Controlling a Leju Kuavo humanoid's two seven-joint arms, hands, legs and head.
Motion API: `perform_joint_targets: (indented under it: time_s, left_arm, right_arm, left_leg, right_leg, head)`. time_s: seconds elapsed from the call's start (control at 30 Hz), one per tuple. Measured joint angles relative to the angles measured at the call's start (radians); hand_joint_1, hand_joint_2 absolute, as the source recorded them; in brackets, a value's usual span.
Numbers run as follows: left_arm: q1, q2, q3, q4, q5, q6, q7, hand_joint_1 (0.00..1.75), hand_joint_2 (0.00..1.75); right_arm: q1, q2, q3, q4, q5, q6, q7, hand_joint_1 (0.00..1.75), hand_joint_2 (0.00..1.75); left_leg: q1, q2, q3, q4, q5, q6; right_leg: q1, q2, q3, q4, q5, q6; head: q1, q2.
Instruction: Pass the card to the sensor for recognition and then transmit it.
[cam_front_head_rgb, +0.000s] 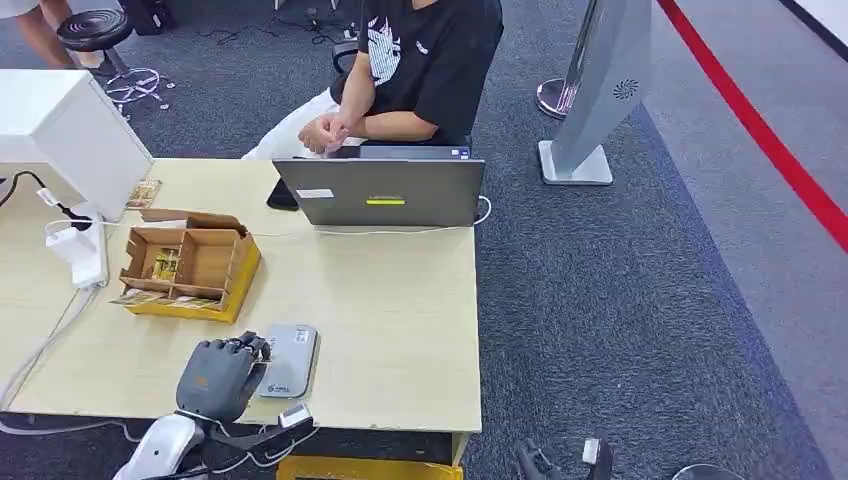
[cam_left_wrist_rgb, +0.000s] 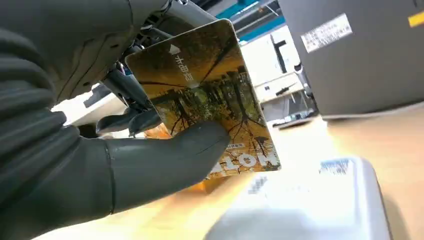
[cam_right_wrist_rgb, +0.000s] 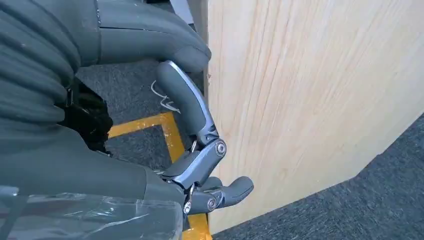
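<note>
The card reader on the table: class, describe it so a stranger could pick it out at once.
Start at the pale wooden table and look to its near edge, below the cardboard box. Beside the robot's left hand, which holds the card, lies the card reader. It is the only flat, grey, rounded slab there.

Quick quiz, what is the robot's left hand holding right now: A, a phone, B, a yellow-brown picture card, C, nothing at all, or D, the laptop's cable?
B: in the left wrist view the left hand pinches a yellow-brown picture card between thumb and fingers, close by the grey sensor on the table.
</note>
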Motion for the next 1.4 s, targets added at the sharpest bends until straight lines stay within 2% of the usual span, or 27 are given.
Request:
perform_joint_targets:
  time_s: [0.2,0.27,0.4,0.73,0.8,0.93,1.07,1.23,1.4]
  left_arm:
    - [-0.006,0.006,-0.009,0.053,-0.003,-0.004,0.008,1.75,1.75]
    - [-0.009,0.008,-0.01,0.06,-0.005,0.018,0.009,1.75,1.75]
    - [-0.012,0.006,-0.01,0.06,-0.005,0.059,0.006,1.75,1.75]
    - [-0.015,0.005,-0.01,0.046,-0.006,0.063,0.006,1.75,1.75]
    - [-0.015,0.005,-0.01,0.04,-0.01,0.085,0.006,1.75,1.75]
    - [-0.031,0.004,-0.01,-0.019,-0.024,0.137,-0.002,1.75,1.75]
    - [-0.065,0.004,-0.005,-0.096,-0.026,0.134,-0.001,1.75,1.75]
    - [-0.101,0.005,0.024,-0.144,-0.01,0.135,0.005,1.75,1.75]
    - [-0.171,-0.005,0.111,-0.178,0.084,0.069,0.01,1.75,1.75]
  right_arm:
    - [0.002,0.0,0.008,0.0,-0.004,0.003,0.0,0.0,1.75]
    - [0.003,0.0,0.013,0.0,-0.006,0.003,0.0,0.0,1.75]
    - [0.005,0.0,0.02,0.0,-0.007,0.002,0.0,0.0,1.75]
    - [0.008,0.0,0.024,0.0,-0.007,0.002,0.0,0.0,1.75]
    - [0.008,0.0,0.025,0.0,-0.008,0.002,0.0,0.0,1.75]
    - [0.009,0.0,0.026,0.0,-0.013,0.0,0.002,0.0,1.75]
    - [0.009,0.0,0.028,0.0,-0.018,-0.002,0.003,0.0,1.75]
    - [0.009,-0.001,0.029,0.0,-0.022,-0.003,0.003,0.0,1.75]
    - [0.01,-0.002,0.031,0.0,-0.029,-0.016,0.003,0.0,1.75]
  left_leg:
    - [0.0,0.0,0.0,0.0,0.0,0.0]
    - [0.0,0.0,0.0,0.0,0.0,0.0]
    - [0.0,0.0,0.0,0.0,0.0,0.0]
    - [0.0,0.0,0.0,0.0,0.0,0.0]
    - [0.0,0.0,0.0,0.0,0.0,0.0]
    - [0.0,0.0,0.0,0.0,0.0,0.0]
    - [0.0,0.0,0.0,0.0,0.0,0.0]
    - [0.0,0.0,0.0,0.0,0.0,0.0]
    - [0.0,0.0,0.0,0.0,0.001,0.0]
  right_leg:
    - [0.0,0.0,0.0,0.0,0.0,0.0]
    - [0.0,0.0,0.0,0.0,0.0,0.0]
    - [0.0,0.0,0.0,0.0,0.0,0.0]
    - [0.0,0.0,0.0,0.0,0.0,0.0]
    - [0.0,0.0,0.0,0.0,0.0,0.0]
    - [0.0,0.0,0.0,0.0,0.0,0.0]
    - [0.0,0.0,0.001,0.0,0.0,0.0]
    - [0.0,0.0,0.0,0.0,0.0,0.0]
    - [0.0,0.0,0.0,0.001,0.0,0.0]
  head:
    - [0.0,0.0]
    - [0.0,0.0]
    - [0.0,0.0]
    - [0.0,0.0]
    - [0.0,0.0]
    - [0.0,0.0]
    - [0.0,0.0]
    - [0.0,0.0]
    - [0.0,0.0]
